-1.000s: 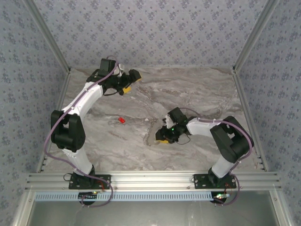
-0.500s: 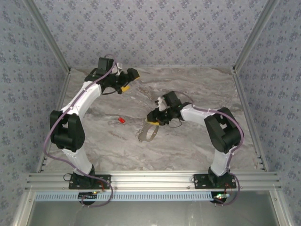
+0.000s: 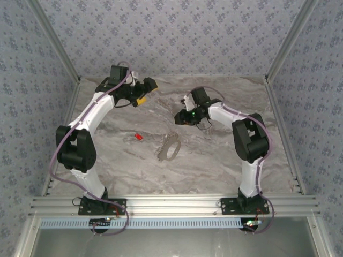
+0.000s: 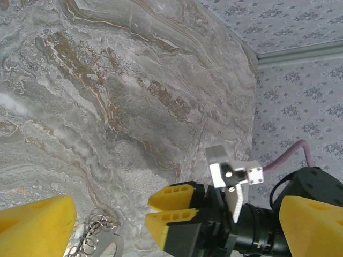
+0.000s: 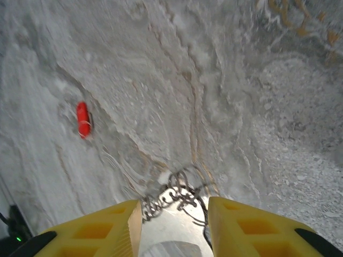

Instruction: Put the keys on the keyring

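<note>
Top external view showed me the keyring lying flat mid-worktop, with the small red key apart to its left, neither touched by an arm. The right end effector hung beyond the ring with its yellow fingers spread and empty. The left end effector, near the far-left corner, was spread wide too.

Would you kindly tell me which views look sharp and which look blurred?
Top external: evenly lit and sharp, though the keyring and red key are tiny. Left wrist: marble table crisp, near yellow fingers slightly soft. Right wrist: near fingers sharp, table slightly soft, the red key soft-edged.
</note>
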{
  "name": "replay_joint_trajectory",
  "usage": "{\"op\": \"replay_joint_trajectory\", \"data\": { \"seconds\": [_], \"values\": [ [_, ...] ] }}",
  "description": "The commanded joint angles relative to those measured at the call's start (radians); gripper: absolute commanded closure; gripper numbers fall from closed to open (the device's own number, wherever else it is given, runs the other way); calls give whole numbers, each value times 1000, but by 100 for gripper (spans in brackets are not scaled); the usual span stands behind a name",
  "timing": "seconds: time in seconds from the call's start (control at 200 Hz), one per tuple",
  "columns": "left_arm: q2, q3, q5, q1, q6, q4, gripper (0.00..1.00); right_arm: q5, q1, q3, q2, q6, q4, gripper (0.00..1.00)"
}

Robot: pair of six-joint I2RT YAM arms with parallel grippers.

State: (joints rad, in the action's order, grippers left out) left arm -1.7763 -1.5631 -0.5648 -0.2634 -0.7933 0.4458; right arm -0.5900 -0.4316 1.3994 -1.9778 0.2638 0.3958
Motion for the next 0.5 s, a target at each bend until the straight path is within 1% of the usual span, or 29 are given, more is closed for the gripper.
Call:
{"op": "replay_joint_trajectory", "data": {
  "seconds": [0.0, 0.19, 0.495],
  "values": [
    [28, -15, -21, 9, 19, 9, 2, 20, -19, 26, -24, -168, 117, 61],
    [28, -14, -21, 10, 20, 12, 2, 76, -59, 24, -42, -262, 155, 64],
    [36, -12, -16, 10, 20, 26, 2, 184, -76, 17, -64, -323, 134, 65]
  ]
}}
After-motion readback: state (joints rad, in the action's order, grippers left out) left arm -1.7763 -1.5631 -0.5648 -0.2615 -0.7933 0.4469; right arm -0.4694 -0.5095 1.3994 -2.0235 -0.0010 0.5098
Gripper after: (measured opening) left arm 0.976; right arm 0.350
